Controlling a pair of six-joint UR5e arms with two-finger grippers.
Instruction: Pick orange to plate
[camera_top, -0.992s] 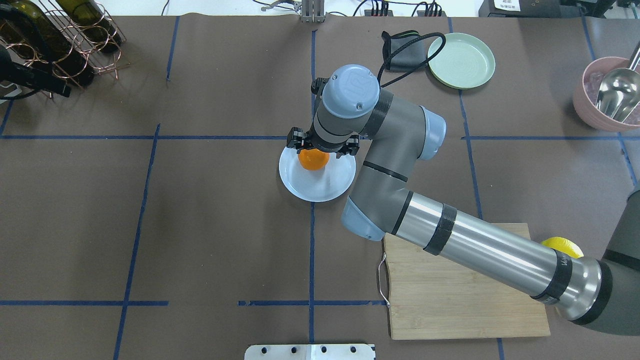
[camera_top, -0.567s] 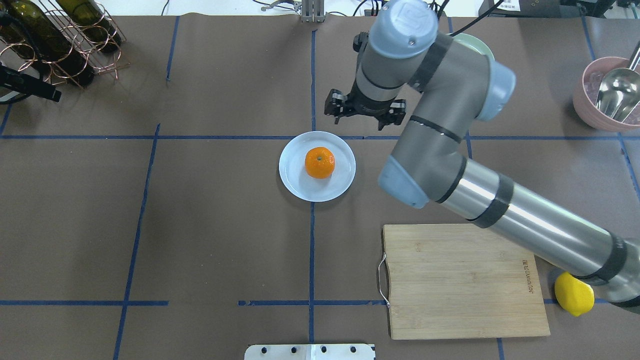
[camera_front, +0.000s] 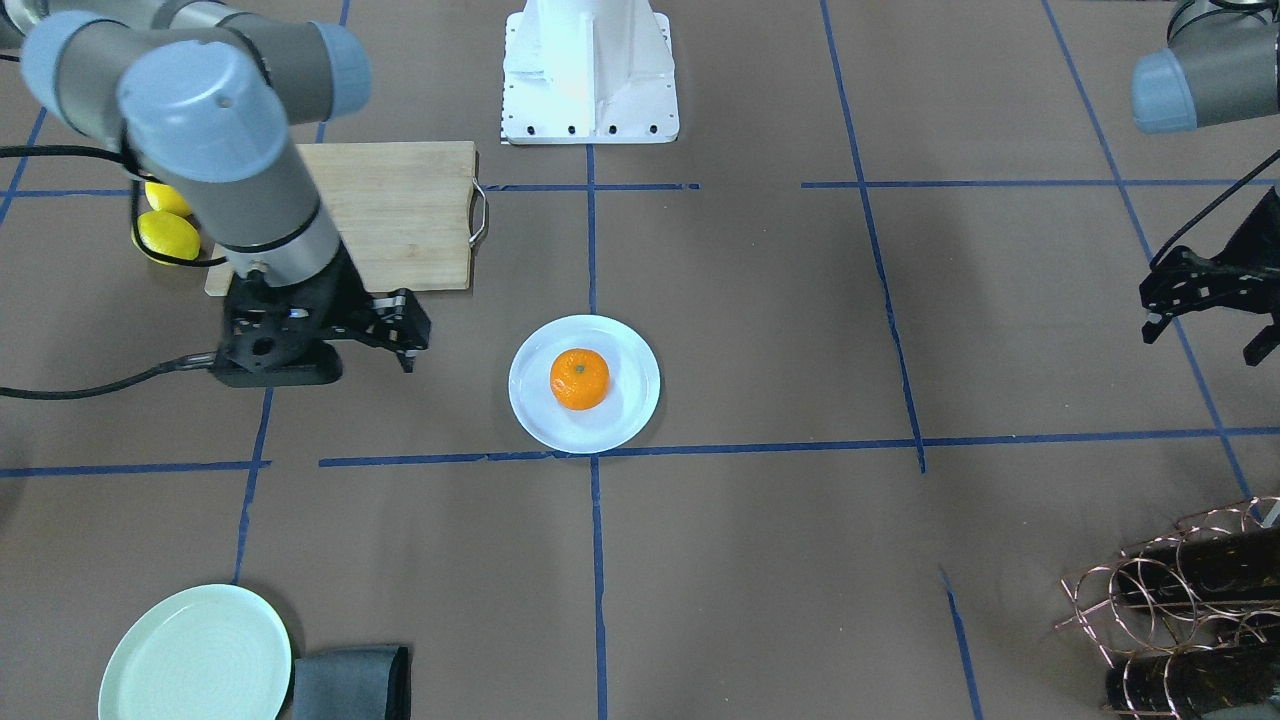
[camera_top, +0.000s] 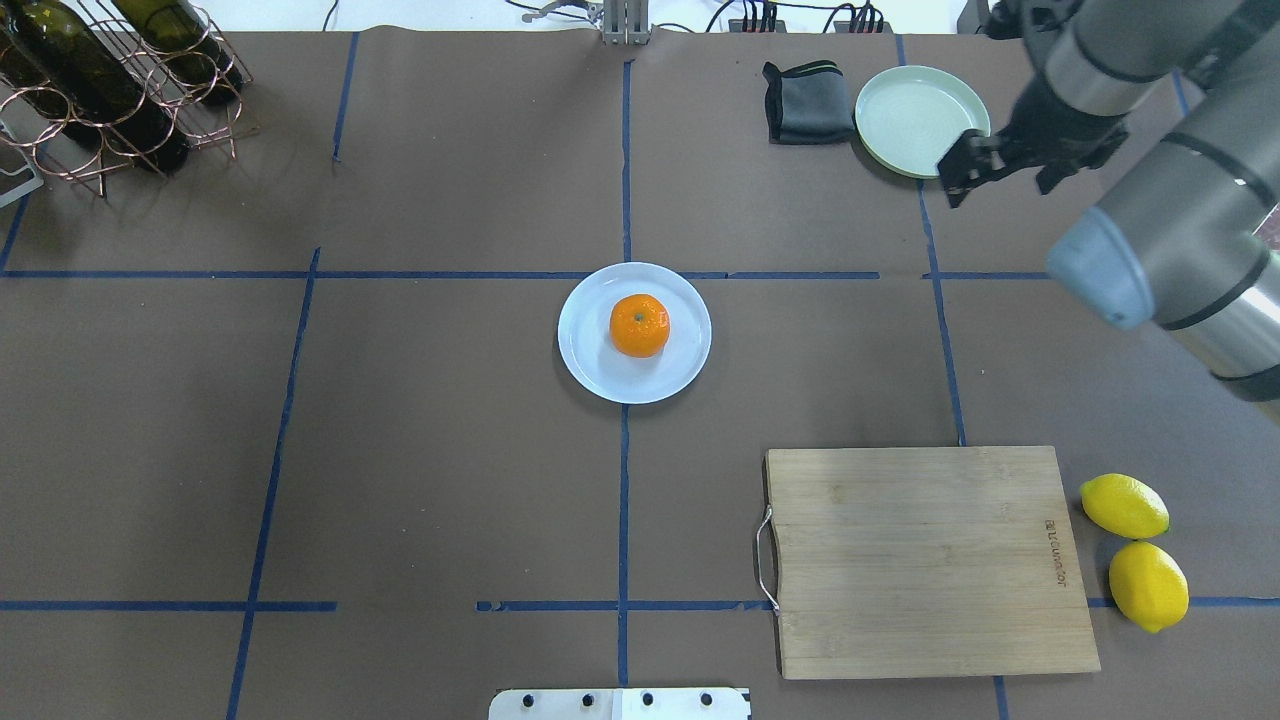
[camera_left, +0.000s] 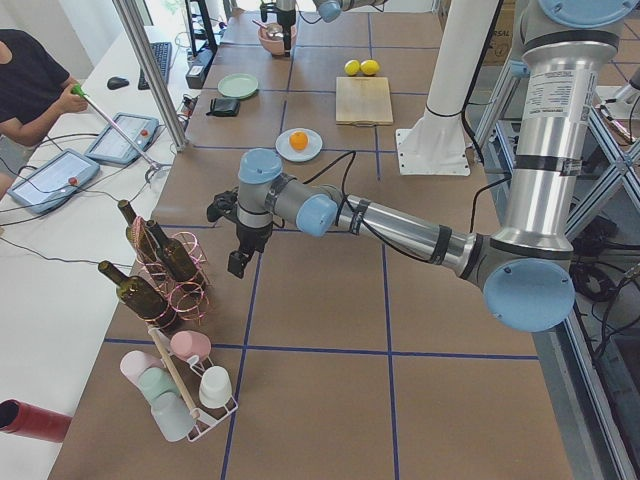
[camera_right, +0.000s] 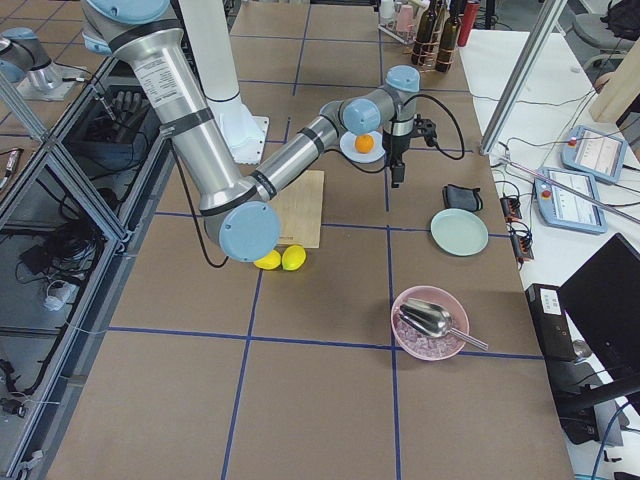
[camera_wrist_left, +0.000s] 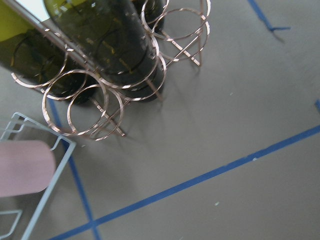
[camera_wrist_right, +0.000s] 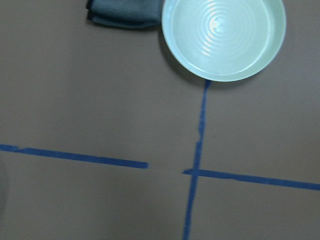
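The orange (camera_top: 640, 325) rests stem-up in the middle of the pale bluish-white plate (camera_top: 590, 370) at the table's centre, with nothing touching it. The front-facing view shows the same orange (camera_front: 579, 378) on the plate (camera_front: 632, 420). My right gripper (camera_top: 998, 185) hangs open and empty at the back right, well away from the plate and just beside the mint-green plate. My left gripper (camera_front: 1205, 345) is open and empty far out on the other side, near the bottle rack; the overhead view does not show it.
A mint-green plate (camera_top: 922, 120) and a dark folded cloth (camera_top: 805, 100) lie at the back right. A wooden cutting board (camera_top: 930, 560) and two lemons (camera_top: 1125, 505) sit at the front right. A copper wine rack (camera_top: 110, 80) with bottles stands at the back left.
My right gripper stood over the orange on the plate, then rose and swung away to the back right. The orange stays on the plate. The left arm slid out of the overhead view.
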